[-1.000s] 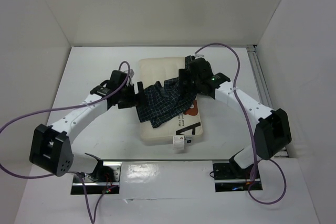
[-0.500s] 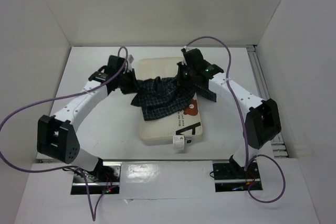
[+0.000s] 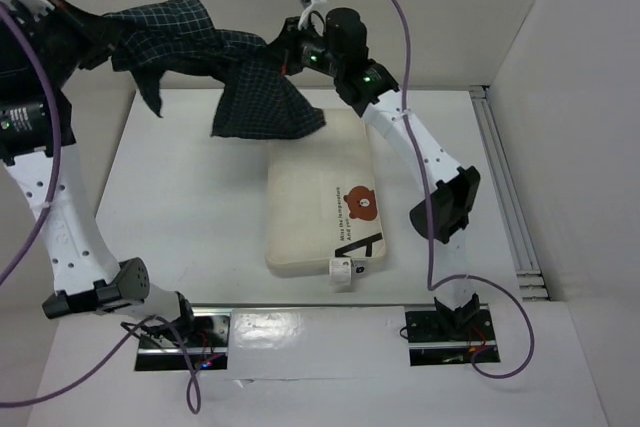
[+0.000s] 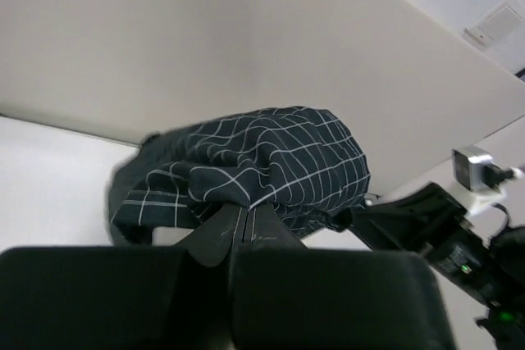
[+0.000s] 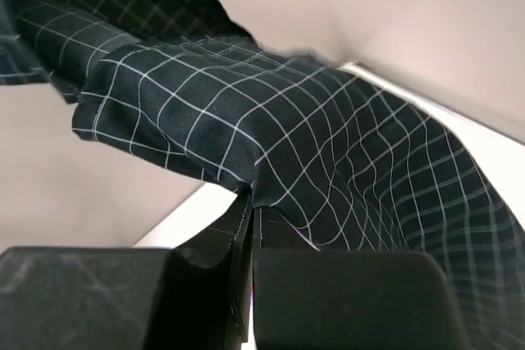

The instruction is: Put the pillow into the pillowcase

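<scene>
The cream pillow (image 3: 320, 197) lies flat on the table with its printed label and small tag toward the near edge. The dark checked pillowcase (image 3: 250, 97) hangs in the air above the table's far side, stretched between both arms. My left gripper (image 3: 95, 29) is raised high at the upper left, shut on one end of the cloth (image 4: 254, 161). At the top centre my right gripper (image 3: 283, 52) is shut on the other end (image 5: 328, 145). A loose flap of cloth droops over the pillow's far edge.
White enclosure walls stand at the back (image 3: 400, 17) and on both sides. A metal rail (image 3: 505, 187) runs along the table's right side. The arm bases' mounting plates (image 3: 185, 332) sit at the near edge.
Both grippers have closed on the pillowcase and lifted it off the pillow, high and toward the back wall. The left arm swung up to the far left; the pillow is now uncovered.
</scene>
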`<action>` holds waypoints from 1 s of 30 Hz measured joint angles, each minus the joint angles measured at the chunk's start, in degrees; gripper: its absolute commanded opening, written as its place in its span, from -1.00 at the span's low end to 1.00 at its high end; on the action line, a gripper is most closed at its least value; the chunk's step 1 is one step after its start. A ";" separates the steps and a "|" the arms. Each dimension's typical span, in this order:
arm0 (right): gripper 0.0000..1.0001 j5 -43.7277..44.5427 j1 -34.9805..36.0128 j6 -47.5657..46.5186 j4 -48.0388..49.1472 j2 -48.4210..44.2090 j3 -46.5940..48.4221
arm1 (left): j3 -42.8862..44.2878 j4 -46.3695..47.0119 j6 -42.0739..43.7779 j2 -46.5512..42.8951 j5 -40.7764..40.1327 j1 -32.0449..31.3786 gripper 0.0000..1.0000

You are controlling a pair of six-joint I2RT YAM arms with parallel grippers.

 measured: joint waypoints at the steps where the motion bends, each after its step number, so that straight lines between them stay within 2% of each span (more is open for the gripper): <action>1: -1.00 -1.60 0.44 0.76 1.05 2.38 2.38 | -0.50 -0.76 0.11 -1.36 0.42 0.98 -1.00; 2: -0.72 -2.89 0.81 1.38 2.10 4.98 5.11 | -1.97 -1.14 0.24 -3.26 0.61 1.68 -1.00; 4: 0.24 -5.20 1.18 2.67 2.80 9.66 8.28 | -8.00 -0.85 0.50 -7.67 1.05 2.01 -1.00; 5: 0.58 -5.97 1.20 2.89 2.25 10.99 8.37 | -12.41 -1.01 0.61 -10.45 1.42 2.01 -1.00; 6: 0.78 -6.34 1.20 2.75 0.83 12.20 7.76 | -16.94 -0.92 0.76 -12.92 1.86 1.95 -1.00; 7: 0.93 -5.88 1.18 2.01 -0.20 12.50 5.40 | -23.02 0.96 1.11 -15.87 1.86 1.57 -1.00; 8: 0.98 -4.83 1.18 1.27 -1.42 11.78 1.51 | -28.89 0.46 1.36 -18.34 1.81 1.03 -1.00; 11: 1.00 2.62 1.14 -0.22 -6.32 6.67 -14.32 | -46.71 3.04 -0.24 -24.87 -0.57 -1.95 -1.00; 15: 1.00 16.98 0.66 0.15 -14.67 -8.20 -40.30 | -64.41 2.62 -3.17 -26.77 -4.70 -5.79 -1.00; 16: 1.00 20.09 0.52 0.63 -17.33 -10.21 -42.71 | -67.67 2.49 -3.48 -26.75 -6.12 -6.49 -1.00; 19: 1.00 26.62 -1.70 3.13 -20.68 -25.09 -56.48 | -73.31 2.01 -4.39 -26.77 -9.66 -8.39 -1.00; 21: 1.00 27.65 -3.06 4.96 -20.11 -31.82 -63.36 | -74.51 2.23 -4.68 -26.91 -10.88 -9.35 -1.00; 22: 0.91 27.52 -3.28 6.10 -19.91 -34.23 -66.95 | -74.95 2.43 -4.74 -27.06 -11.45 -9.84 -1.00; 23: 0.70 26.93 -3.26 6.99 -19.85 -35.78 -70.44 | -75.19 2.62 -4.76 -27.23 -11.87 -10.32 -1.00; 24: 0.24 26.08 -3.08 7.72 -19.43 -36.11 -73.35 | -75.23 2.69 -4.85 -27.30 -12.37 -11.04 -1.00; 26: -0.99 24.02 -2.95 9.22 -17.64 -34.91 -78.31 | -75.23 3.37 -4.79 -27.47 -13.11 -12.66 -1.00; 30: -1.00 26.16 -3.45 13.44 -16.70 -35.41 -78.68 | -75.08 4.00 -4.57 -27.17 -13.64 -16.24 -1.00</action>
